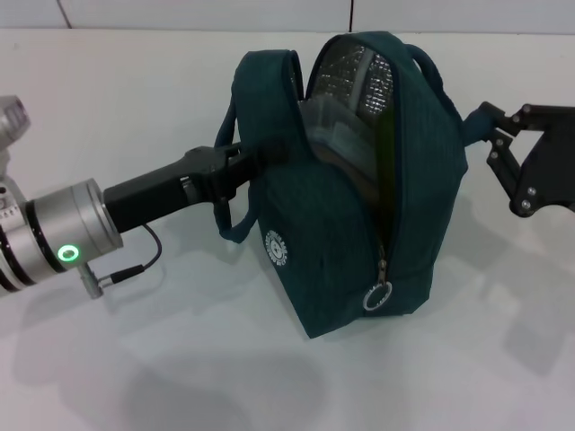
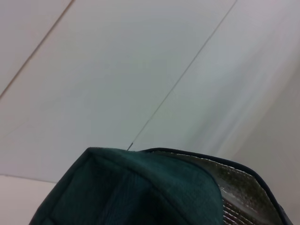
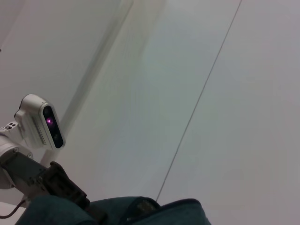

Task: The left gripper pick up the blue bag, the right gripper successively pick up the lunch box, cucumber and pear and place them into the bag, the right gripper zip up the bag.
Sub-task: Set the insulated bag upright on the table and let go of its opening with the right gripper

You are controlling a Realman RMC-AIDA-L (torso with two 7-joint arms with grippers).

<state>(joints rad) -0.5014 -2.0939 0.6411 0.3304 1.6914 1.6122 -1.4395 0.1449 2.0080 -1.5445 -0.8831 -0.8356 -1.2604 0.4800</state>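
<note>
The blue bag [image 1: 350,224] stands at mid-table with its top unzipped and its silver lining showing. My left gripper [image 1: 260,154] comes in from the left and is shut on the bag's left side, by a handle. Inside the opening lies the clear lunch box [image 1: 331,133], and the cucumber [image 1: 385,144] shows as a dark green strip along the right edge of the opening. The pear is hidden. The ring zip pull [image 1: 377,295] hangs low on the bag's front. My right gripper [image 1: 481,124] is at the bag's right side, level with its upper part. The bag's fabric [image 2: 136,187] fills the left wrist view's lower part.
White tabletop [image 1: 135,359] surrounds the bag on every side. In the right wrist view the bag's top [image 3: 159,211] shows together with the left arm [image 3: 33,176] and a white camera head [image 3: 42,124]. A cable [image 1: 135,265] hangs under the left wrist.
</note>
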